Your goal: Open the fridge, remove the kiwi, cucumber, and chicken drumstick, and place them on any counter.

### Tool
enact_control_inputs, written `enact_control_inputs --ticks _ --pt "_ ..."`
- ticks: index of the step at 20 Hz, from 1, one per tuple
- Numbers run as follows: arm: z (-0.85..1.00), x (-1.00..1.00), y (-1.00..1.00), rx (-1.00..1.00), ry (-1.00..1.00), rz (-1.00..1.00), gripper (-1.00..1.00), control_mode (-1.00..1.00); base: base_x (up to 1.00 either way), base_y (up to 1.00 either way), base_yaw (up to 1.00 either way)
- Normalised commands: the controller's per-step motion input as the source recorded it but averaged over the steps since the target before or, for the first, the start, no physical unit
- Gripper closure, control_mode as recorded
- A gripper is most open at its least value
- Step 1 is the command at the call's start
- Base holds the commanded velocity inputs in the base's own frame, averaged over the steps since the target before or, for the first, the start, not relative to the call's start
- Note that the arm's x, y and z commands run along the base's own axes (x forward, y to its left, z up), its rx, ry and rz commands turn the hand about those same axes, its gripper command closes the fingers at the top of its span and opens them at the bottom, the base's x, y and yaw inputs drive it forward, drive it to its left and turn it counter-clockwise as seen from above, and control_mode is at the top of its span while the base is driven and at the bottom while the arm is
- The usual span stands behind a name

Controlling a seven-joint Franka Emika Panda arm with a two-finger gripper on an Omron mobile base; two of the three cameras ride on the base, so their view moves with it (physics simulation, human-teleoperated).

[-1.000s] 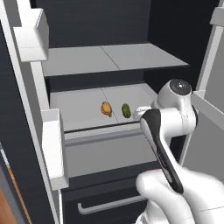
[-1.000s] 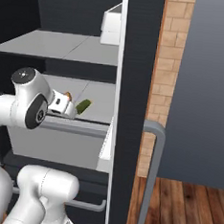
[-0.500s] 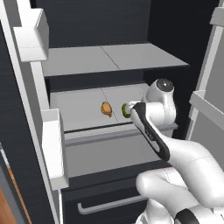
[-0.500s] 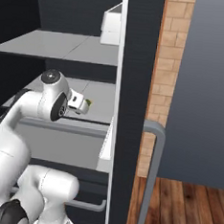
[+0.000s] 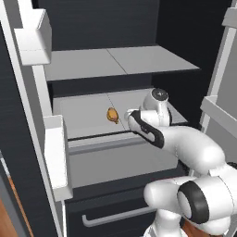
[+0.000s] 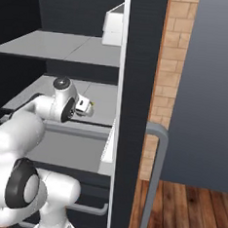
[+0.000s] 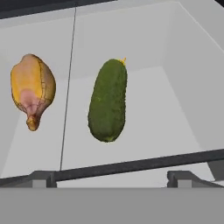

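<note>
The fridge (image 5: 92, 62) stands open with its pale grey shelves showing. On the lower shelf lies the orange-brown chicken drumstick (image 5: 112, 115), just left of my hand. In the hand view the green cucumber (image 7: 108, 100) lies lengthwise straight ahead, with the chicken drumstick (image 7: 33, 89) to its left. My gripper (image 7: 116, 177) is open, its fingertips (image 7: 43, 177) at the shelf's front lip, a short way from the cucumber and touching nothing. From the right, the hand (image 6: 85, 106) reaches over the shelf of the fridge (image 6: 137, 88). The kiwi and the counter are out of view.
White door bins (image 5: 55, 152) hang on the left door, and another bin (image 5: 220, 113) on the right door. A lower drawer handle (image 5: 115, 216) sits below the shelf. The right door's grey bar handle (image 6: 152, 178) stands before a brick wall (image 6: 169, 67).
My arm has pushed forward and left into the fridge, bringing the hand to the lower shelf, where it now covers the cucumber in the left base view. The jaws stayed open.
</note>
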Motion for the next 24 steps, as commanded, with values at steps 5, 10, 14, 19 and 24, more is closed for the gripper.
enact_control_inputs --ticks 5,10,14,19,24 --pt "-0.16 0.58 0.11 0.0 0.0 0.0 -1.0 -1.0 0.0 0.0 0.0" --pt "-0.27 0.5 0.01 0.0 0.0 0.0 -1.0 -1.0 0.0 0.0 0.0" --pt "-0.34 0.47 0.0 0.0 0.0 0.0 -1.0 -1.0 0.0 0.0 0.0" --pt "-0.44 0.28 0.01 0.0 0.0 0.0 -1.0 -1.0 0.0 0.0 0.0" --pt "-0.43 -0.01 0.02 0.0 0.0 0.0 1.0 -1.0 0.0 0.0 0.0"
